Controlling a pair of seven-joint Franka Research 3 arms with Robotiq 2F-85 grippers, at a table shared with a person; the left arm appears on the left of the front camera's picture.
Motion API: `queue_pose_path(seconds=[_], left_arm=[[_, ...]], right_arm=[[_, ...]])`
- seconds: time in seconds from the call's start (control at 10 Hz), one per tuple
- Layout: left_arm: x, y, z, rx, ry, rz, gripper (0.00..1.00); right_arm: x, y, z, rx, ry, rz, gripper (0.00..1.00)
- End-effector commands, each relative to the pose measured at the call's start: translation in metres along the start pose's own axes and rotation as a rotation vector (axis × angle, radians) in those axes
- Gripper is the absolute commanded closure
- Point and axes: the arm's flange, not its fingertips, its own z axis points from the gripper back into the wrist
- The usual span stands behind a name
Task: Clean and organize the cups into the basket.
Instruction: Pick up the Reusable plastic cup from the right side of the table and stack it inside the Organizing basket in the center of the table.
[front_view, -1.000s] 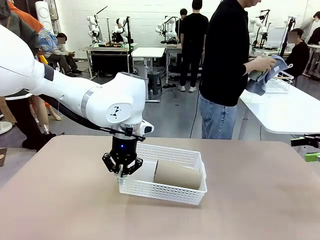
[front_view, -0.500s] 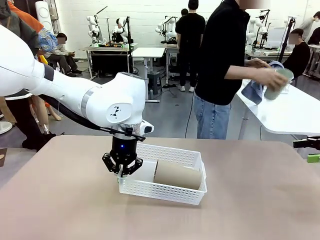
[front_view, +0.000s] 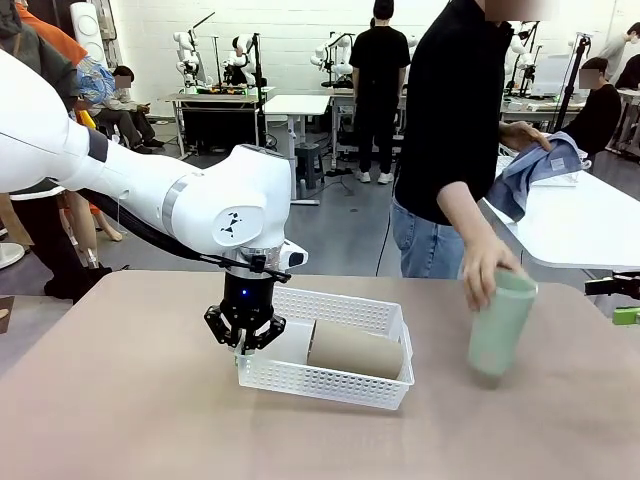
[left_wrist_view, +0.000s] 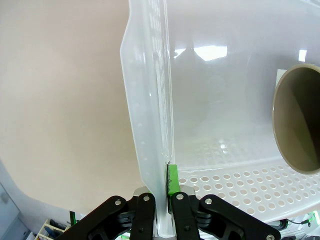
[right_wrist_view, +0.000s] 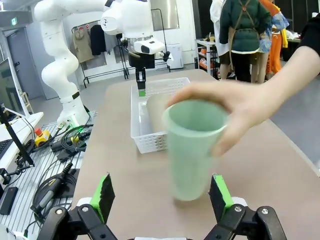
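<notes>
L hand (front_view: 243, 348) clamps basket (front_view: 330, 385) rim at tabletop (front_view: 120, 400) centre, likely steadying it; tan cup (front_view: 355, 350) lies inside. Person (front_view: 450, 120) holds mint cup (front_view: 500, 325) upright nr right edge, before wide-open R hand (right_wrist_view: 162, 196), prob. for pickup.

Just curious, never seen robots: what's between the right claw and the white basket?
An upright green cup, a person's hand on its rim, is between the right gripper and the basket; the right wrist view shows it.

A white brick wall (front_view: 300, 20) backed the grey floor (front_view: 340, 225); white tables (front_view: 295, 103) stood beyond the tan surface (front_view: 120, 400).
</notes>
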Motion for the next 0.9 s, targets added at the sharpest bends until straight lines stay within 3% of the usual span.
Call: queue_pose_path(seconds=[0.0, 0.8], left_arm=[[-0.0004, 0.0, -0.0026, 0.007, 0.0, -0.012, 1.0], [-0.0004, 0.0, -0.0026, 0.007, 0.0, -0.012, 1.0]], right_arm=[[0.002, 0.0008, 0.0004, -0.001, 0.01, 0.003, 0.0], [0.002, 0.0008, 0.0004, -0.001, 0.01, 0.003, 0.0]])
